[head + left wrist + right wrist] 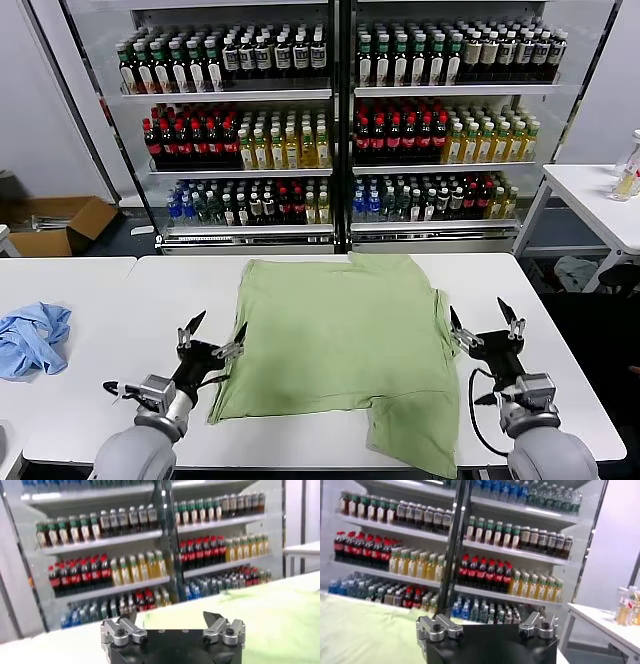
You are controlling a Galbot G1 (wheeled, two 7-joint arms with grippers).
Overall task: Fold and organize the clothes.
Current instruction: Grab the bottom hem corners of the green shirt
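Light green shirt (340, 345) lies flat, overhanging the table (90, 400) front edge; soft, light, floppy, so pinch its side hems. Left gripper (212, 335) and right gripper (483, 322) both spread, holding nothing

The green shirt (340, 350) lies plain side up, its front hidden, its near sleeve overhanging the table (530, 290).

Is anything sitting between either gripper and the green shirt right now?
Nothing visible. The left gripper and right gripper, both open, flank the green shirt with only bare table between. The blue cloth lies well off to the left.
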